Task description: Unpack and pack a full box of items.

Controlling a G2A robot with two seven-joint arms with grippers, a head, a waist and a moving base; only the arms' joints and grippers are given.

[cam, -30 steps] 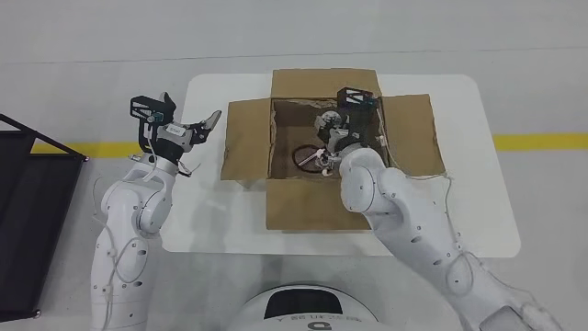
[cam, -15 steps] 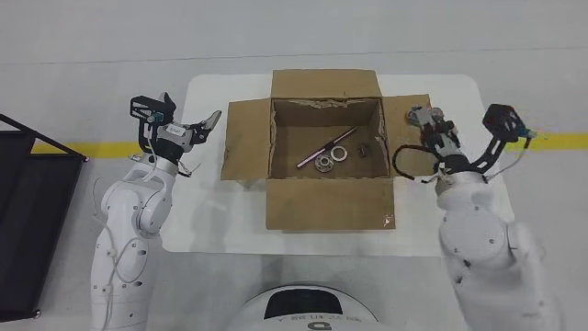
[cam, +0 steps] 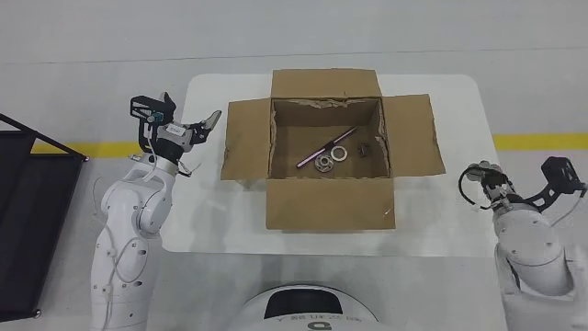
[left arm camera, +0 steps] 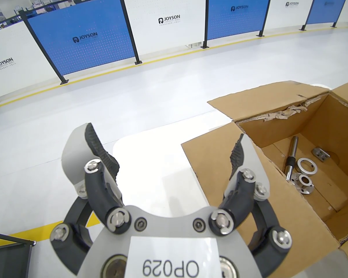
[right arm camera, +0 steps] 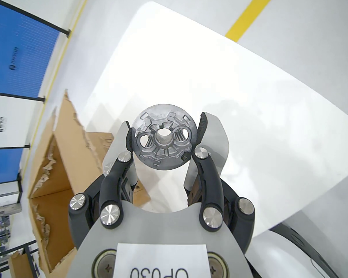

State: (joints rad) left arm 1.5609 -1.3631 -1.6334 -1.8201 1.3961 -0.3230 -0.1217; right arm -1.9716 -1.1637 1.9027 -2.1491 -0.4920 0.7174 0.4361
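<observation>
Unpacking stage, viewed from beside the white round-cornered table. The brown corrugated cardboard box sits mid-table with all four flaps folded outward, presumably so that both arms can reach straight down into it; its torn inner edges show ragged paper. The right pincer is clenched on a grey cast-metal disc, gripping it by the rim between ribbed black pads so that the central bore, round holes and raised ribs face the wrist. The disc hangs over the bare right end of the table, clear of the box's right flap, apparently on its way to being set down. The left pincer is released, fingers spread wide, poised above the table's left edge just beside the left flap, likely waiting its turn. On the box floor lie a slim steel shaft, a plain bright ring, a flanged collar touching the shaft, and a small machined block.
</observation>
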